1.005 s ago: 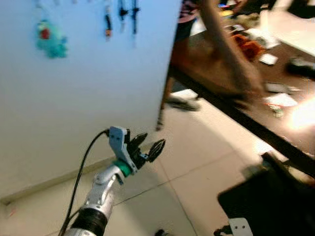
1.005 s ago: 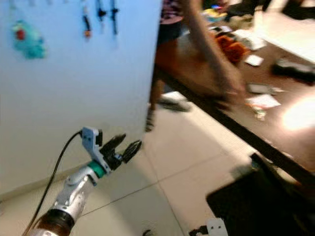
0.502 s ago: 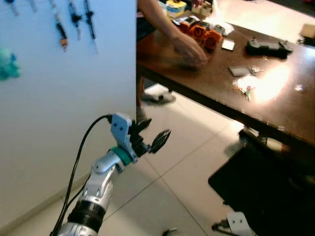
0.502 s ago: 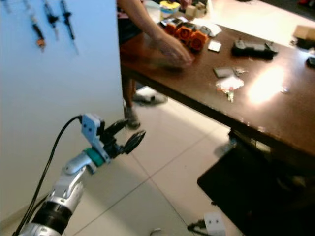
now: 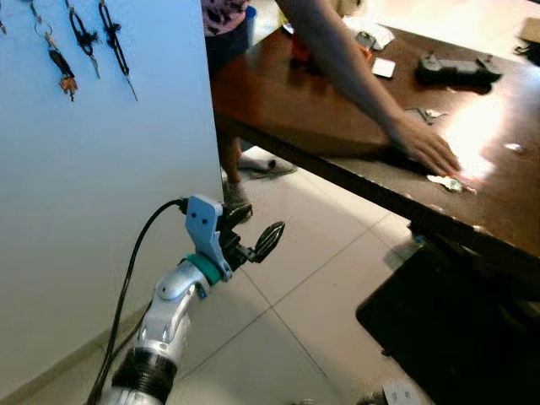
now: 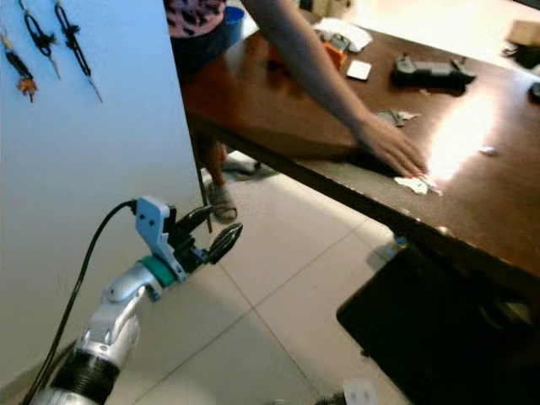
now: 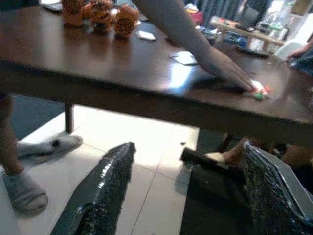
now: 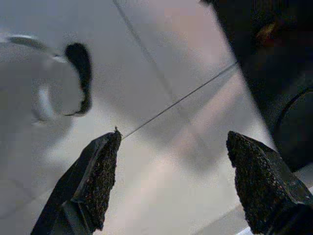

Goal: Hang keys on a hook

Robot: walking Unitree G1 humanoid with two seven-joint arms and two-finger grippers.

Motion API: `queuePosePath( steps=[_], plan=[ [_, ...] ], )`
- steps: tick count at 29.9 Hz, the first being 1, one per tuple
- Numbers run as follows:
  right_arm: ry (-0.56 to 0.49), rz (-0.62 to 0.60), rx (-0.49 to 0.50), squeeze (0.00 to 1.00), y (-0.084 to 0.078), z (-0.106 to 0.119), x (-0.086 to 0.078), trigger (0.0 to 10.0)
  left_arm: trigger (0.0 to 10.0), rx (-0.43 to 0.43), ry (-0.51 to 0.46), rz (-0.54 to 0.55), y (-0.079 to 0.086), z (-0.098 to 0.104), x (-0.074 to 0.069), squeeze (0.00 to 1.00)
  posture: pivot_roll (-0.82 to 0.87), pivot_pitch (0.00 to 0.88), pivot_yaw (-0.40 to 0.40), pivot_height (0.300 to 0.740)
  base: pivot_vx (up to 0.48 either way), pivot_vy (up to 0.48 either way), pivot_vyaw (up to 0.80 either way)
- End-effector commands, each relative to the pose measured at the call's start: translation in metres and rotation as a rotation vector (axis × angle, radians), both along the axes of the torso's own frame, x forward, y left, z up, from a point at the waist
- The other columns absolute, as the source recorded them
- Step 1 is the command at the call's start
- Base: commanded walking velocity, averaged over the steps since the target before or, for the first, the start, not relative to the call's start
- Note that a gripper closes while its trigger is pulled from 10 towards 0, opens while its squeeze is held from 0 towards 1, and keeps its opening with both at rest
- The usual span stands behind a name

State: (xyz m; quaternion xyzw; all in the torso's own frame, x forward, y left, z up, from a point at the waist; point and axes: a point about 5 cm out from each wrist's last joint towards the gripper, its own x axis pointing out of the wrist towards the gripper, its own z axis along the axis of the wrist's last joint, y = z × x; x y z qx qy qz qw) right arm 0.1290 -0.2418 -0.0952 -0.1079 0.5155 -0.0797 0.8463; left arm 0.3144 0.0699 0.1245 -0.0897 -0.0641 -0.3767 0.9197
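The left pincer [image 5: 257, 239] is held spread and empty above the floor; the right pincer [image 8: 171, 188], likewise gaping, is empty. Keys [image 5: 445, 180] lie on the counter [image 5: 337, 126] beside a person's hand [image 5: 422, 148]. Fetching is judged pending; wall hooks [image 5: 67, 13] stand beyond.

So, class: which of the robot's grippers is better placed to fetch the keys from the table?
Left, likely. The left gripper is raised, open, facing the table where the keys lie by a person's hand. The right hangs over the floor.
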Motion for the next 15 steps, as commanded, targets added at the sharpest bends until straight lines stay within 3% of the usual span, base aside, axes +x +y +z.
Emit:
queuePosePath(
  steps=[1,15],
  plan=[
    [0.012,0.005,0.008,0.0,0.004,-0.0022,-0.0035,10.0,10.0,0.028,0.017,0.02,0.0098,-0.0066,-0.0018,0.0,-0.06,0.046,0.089,0.74,0.0,-0.469,0.0],
    [0.017,-0.003,0.011,0.0,0.005,-0.0029,-0.0046,10.0,10.0,0.032,0.012,0.005,0.0055,-0.0044,-0.0038,0.0,-0.06,0.046,0.088,0.74,0.0,-0.469,0.0]
  ],
)
